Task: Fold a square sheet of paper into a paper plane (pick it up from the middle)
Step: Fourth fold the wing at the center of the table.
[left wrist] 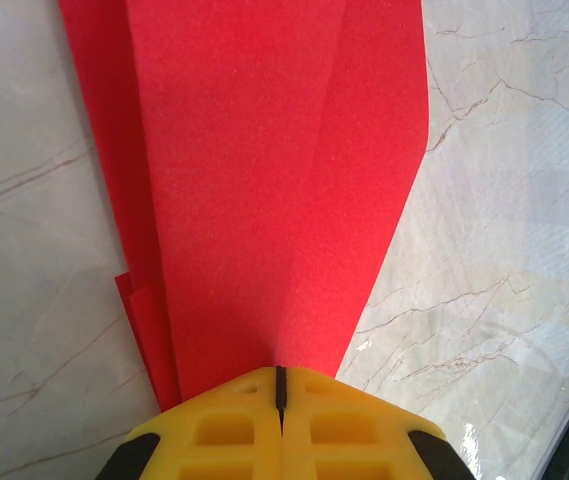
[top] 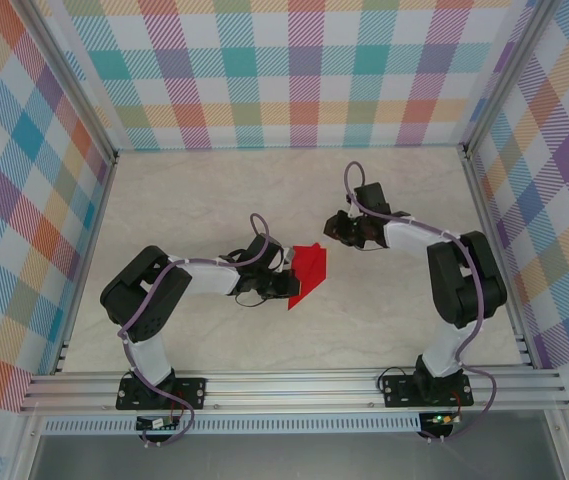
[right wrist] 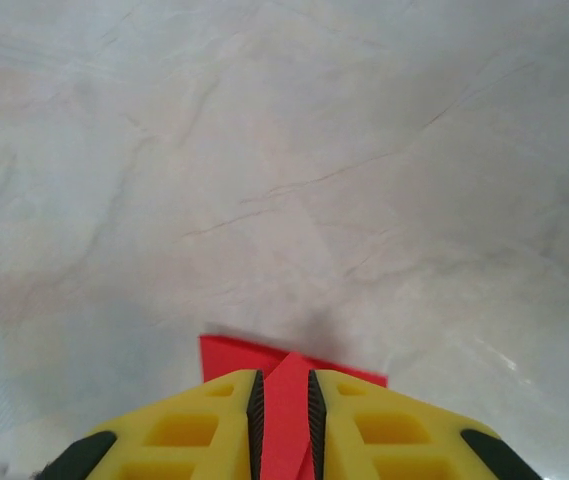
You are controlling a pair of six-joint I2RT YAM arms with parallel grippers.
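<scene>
- Left wrist view: the left gripper (left wrist: 280, 398) has its yellow jaws pressed together on the near end of the red sheet (left wrist: 254, 200), pinching it where the layers narrow.
- From that pinch the sheet fans out away from the gripper in long overlapping panels. A thinner flap shows along its left edge, so it is creased lengthwise rather than a flat square.
- Right wrist view: the right gripper (right wrist: 284, 405) is not yet closed on a thin band of the red paper, which stands between its jaws. A small red edge shows just beyond the tips.
- Top external view: the sheet spans the gap between the two grippers, near the middle of the marble table (top: 164, 200). The left gripper is at its left side and the right gripper at its far right corner. Whether it rests on the table or is lifted, I cannot tell.
- Judgement: this is a mid-fold step, with the left arm holding the piece and the right moving in to set another crease.
- The next move likely calls for even tension and aligned edges, then pressing the fold flat.
</scene>
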